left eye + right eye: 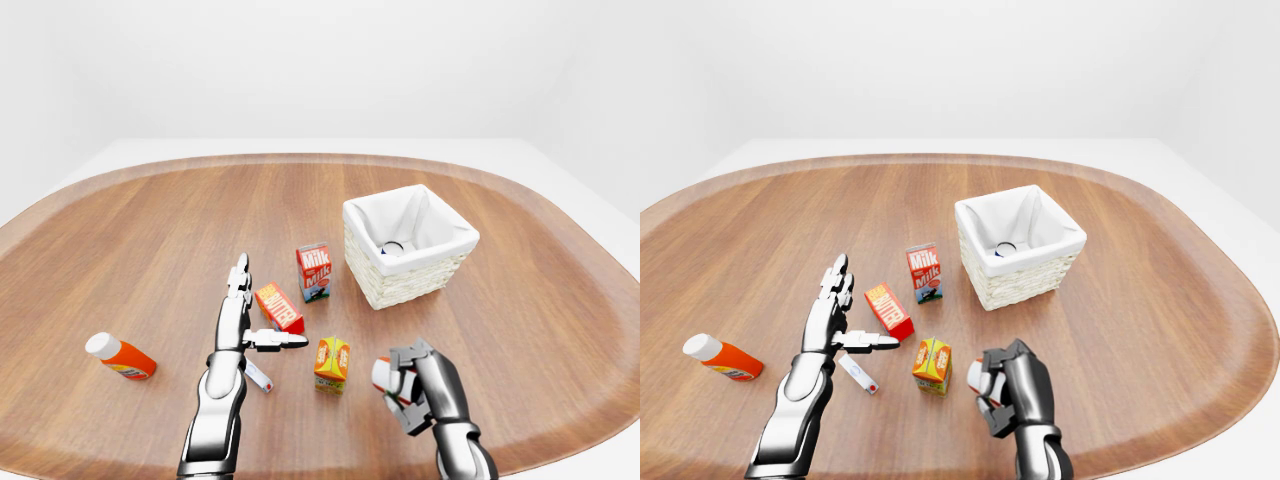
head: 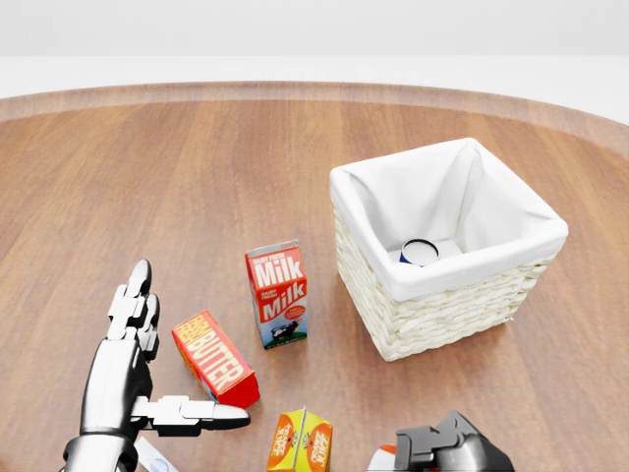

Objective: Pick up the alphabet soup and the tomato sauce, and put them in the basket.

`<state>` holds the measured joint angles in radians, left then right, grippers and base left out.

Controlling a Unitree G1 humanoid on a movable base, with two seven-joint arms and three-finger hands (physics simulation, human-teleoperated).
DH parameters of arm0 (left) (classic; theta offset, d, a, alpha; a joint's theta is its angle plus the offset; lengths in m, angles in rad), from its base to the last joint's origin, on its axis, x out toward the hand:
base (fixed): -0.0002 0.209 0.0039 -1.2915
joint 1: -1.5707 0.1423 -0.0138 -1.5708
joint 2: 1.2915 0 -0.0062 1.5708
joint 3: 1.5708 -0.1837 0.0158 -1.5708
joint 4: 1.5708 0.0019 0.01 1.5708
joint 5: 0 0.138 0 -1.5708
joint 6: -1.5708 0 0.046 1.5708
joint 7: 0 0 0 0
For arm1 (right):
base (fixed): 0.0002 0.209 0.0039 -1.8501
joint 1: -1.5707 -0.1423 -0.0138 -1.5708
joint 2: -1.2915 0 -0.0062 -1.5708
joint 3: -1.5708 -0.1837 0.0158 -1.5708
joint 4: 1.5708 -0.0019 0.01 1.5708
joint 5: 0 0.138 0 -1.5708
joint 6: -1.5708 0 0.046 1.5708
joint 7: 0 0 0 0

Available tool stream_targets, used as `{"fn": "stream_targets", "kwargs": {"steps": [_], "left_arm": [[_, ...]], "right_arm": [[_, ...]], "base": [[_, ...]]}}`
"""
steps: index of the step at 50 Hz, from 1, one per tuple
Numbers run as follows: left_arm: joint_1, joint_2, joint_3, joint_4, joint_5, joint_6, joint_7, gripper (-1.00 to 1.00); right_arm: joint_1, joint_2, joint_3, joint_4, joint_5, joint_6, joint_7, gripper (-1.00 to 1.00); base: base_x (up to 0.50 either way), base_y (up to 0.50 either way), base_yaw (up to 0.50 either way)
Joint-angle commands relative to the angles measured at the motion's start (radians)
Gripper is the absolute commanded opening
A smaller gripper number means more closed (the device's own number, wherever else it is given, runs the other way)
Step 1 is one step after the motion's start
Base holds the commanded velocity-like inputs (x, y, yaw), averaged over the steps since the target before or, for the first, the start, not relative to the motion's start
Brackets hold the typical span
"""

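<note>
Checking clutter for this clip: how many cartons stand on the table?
2: the milk beside the basket, on its left in the left-eye view, and the juice nearer the bottom, left of the right robot hand. None looks hidden.

The right hand (image 1: 420, 390) covered most of a red-and-white can (image 1: 384, 376), hiding its label. Inside the basket (image 2: 447, 295), only a can's rim (image 2: 420, 252) showed. The head view's bottom edge cut off both hands.
</note>
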<state>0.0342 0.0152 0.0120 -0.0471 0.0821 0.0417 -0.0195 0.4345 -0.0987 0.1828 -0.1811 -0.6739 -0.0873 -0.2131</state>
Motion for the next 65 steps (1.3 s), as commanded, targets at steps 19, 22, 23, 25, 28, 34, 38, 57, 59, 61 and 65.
{"fn": "stream_targets", "kwargs": {"steps": [19, 22, 23, 25, 28, 34, 38, 57, 59, 61, 65], "left_arm": [[-0.003, 0.000, 0.002, 0.006, -0.016, -0.014, -0.012, 1.00], [-0.003, 0.000, 0.002, 0.007, -0.017, -0.014, -0.012, 1.00], [-0.003, 0.000, 0.002, 0.007, -0.016, -0.014, -0.012, 1.00], [-0.003, 0.000, 0.002, 0.006, -0.017, -0.014, -0.011, 1.00], [-0.003, 0.000, 0.002, 0.006, -0.017, -0.013, -0.011, 1.00], [-0.003, 0.000, 0.002, 0.006, -0.017, -0.013, -0.012, 1.00], [-0.003, 0.000, 0.002, 0.006, -0.017, -0.014, -0.011, 1.00], [-0.003, 0.000, 0.002, 0.006, -0.017, -0.013, -0.011, 1.00], [-0.003, 0.000, 0.002, 0.006, -0.017, -0.014, -0.011, 1.00], [-0.003, 0.000, 0.002, 0.006, -0.017, -0.013, -0.011, 1.00], [-0.003, 0.000, 0.002, 0.006, -0.017, -0.013, -0.011, 1.00]], "right_arm": [[-0.033, 0.057, -0.147, -0.137, 0.102, 0.000, 0.134, -1.00], [-0.047, 0.056, -0.163, -0.085, 0.105, 0.000, 0.111, -1.00], [-0.048, 0.058, -0.167, -0.084, 0.105, 0.000, 0.113, -1.00], [-0.046, 0.067, -0.174, -0.131, 0.113, 0.000, 0.141, -1.00], [-0.045, 0.075, -0.183, -0.183, 0.119, 0.000, 0.171, -1.00], [-0.055, 0.083, -0.199, -0.207, 0.129, 0.000, 0.190, -1.00], [-0.079, 0.079, -0.213, -0.159, 0.135, 0.000, 0.171, -1.00], [-0.208, 0.079, -0.234, -0.185, 0.131, 0.000, 0.199, -1.00], [-0.224, 0.074, -0.236, -0.155, 0.131, 0.000, 0.184, -1.00], [-0.236, 0.072, -0.239, -0.141, 0.133, 0.000, 0.179, -1.00], [-0.273, 0.066, -0.242, -0.123, 0.128, 0.000, 0.174, -1.00]], "base": [[0.00, 0.00, 0.00], [0.00, 0.00, 0.00], [0.00, 0.00, 0.00], [0.00, 0.00, 0.00], [0.00, 0.00, 0.00], [0.00, 0.00, 0.00], [0.00, 0.00, 0.00], [0.00, 0.00, 0.00], [0.00, 0.00, 0.00], [0.00, 0.00, 0.00], [0.00, 0.00, 0.00]]}}
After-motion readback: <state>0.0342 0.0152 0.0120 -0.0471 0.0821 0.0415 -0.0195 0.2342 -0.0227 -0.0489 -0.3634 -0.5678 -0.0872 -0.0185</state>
